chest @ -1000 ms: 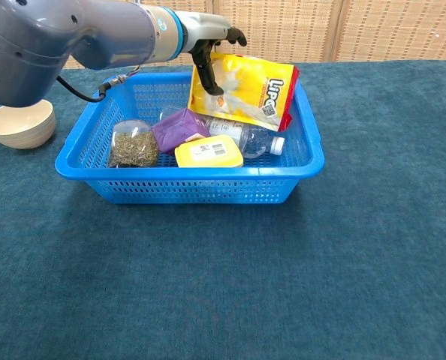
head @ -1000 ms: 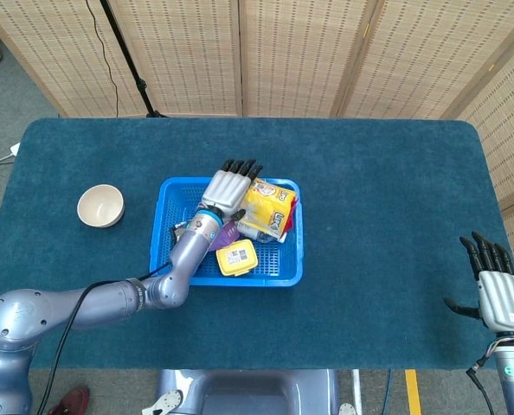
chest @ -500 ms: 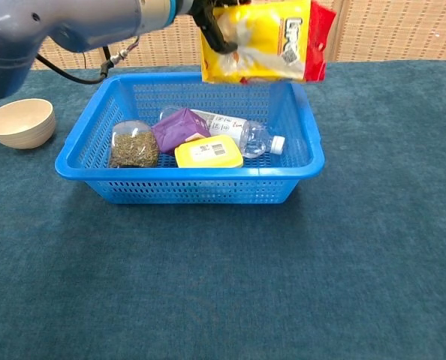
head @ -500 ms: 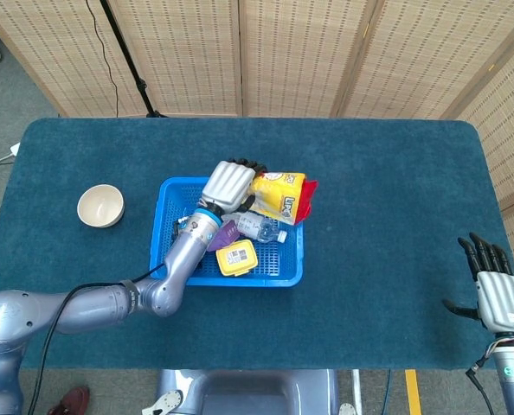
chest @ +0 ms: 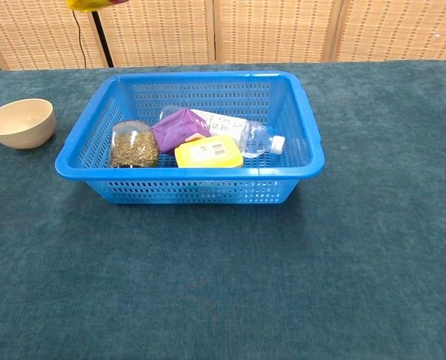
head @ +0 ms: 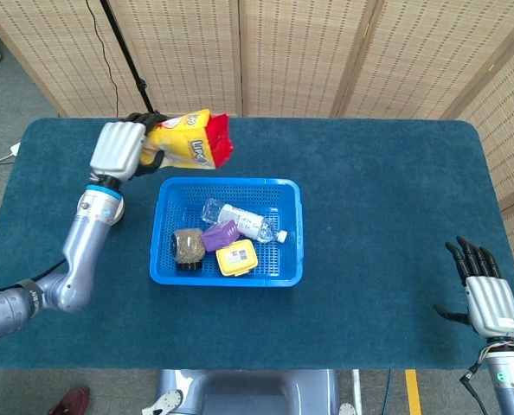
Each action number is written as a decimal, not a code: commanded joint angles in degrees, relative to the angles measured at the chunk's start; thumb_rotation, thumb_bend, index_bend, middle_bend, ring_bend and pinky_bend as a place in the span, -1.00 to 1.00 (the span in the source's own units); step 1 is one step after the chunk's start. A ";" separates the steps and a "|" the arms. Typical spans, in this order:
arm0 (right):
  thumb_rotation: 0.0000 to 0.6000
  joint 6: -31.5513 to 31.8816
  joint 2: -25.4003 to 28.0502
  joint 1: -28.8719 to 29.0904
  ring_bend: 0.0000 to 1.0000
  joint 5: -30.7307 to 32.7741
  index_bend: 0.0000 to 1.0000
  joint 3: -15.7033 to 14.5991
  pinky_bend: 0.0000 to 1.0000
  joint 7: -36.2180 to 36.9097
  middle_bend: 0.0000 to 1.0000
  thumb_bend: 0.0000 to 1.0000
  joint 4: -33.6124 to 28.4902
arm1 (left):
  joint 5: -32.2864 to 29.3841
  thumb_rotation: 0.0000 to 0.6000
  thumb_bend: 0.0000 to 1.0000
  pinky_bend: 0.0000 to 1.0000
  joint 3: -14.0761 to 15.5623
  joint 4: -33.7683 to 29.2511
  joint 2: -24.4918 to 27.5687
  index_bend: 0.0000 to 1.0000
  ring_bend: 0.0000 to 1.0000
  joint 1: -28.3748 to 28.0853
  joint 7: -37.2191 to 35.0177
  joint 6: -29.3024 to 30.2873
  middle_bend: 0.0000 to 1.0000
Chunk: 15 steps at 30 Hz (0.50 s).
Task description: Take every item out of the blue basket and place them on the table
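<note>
My left hand [head: 120, 149] grips a yellow and red snack bag [head: 192, 148] in the air, up and to the left of the blue basket [head: 293, 232]. In the chest view only the bag's lower edge [chest: 95, 4] shows at the top. Inside the basket [chest: 304, 131] lie a clear water bottle [head: 240, 221] [chest: 254, 137], a purple pouch [head: 219, 234] [chest: 179, 127], a yellow box [head: 236, 257] [chest: 208, 151] and a jar of dried greens [head: 186, 245] [chest: 134, 144]. My right hand [head: 485, 295] hovers open near the table's front right edge.
A cream bowl [chest: 19, 122] stands left of the basket in the chest view; my left arm hides it in the head view. Folding wicker screens [head: 300, 52] run behind the table. Teal cloth [head: 387, 199] spreads right of the basket.
My left hand has lifted the snack bag out of the basket and carried it up and to the left. The right hand has barely moved.
</note>
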 commanded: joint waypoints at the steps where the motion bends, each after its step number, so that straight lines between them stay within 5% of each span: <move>1: 1.00 0.04 -0.23 0.05 -1.00 -0.45 -1.00 -0.29 -1.00 -0.52 -1.00 -1.00 -0.28 | 2.27 1.00 0.15 -0.16 1.90 6.13 2.35 0.39 0.14 4.64 -8.53 -2.73 0.25; 10: 1.00 -0.62 -0.95 0.44 -1.00 -1.03 -1.00 -0.91 -1.00 -2.35 -1.00 -1.00 -0.78 | 7.42 1.00 0.15 -0.16 4.68 22.78 1.39 0.36 0.10 12.66 -26.11 -8.96 0.25; 15: 1.00 -0.52 -1.04 0.50 -1.00 -1.39 -1.00 -1.04 -1.00 -2.64 -1.00 -1.00 -0.97 | 9.61 1.00 0.13 -0.17 6.39 27.77 0.46 0.31 0.01 14.61 -29.69 -11.65 0.21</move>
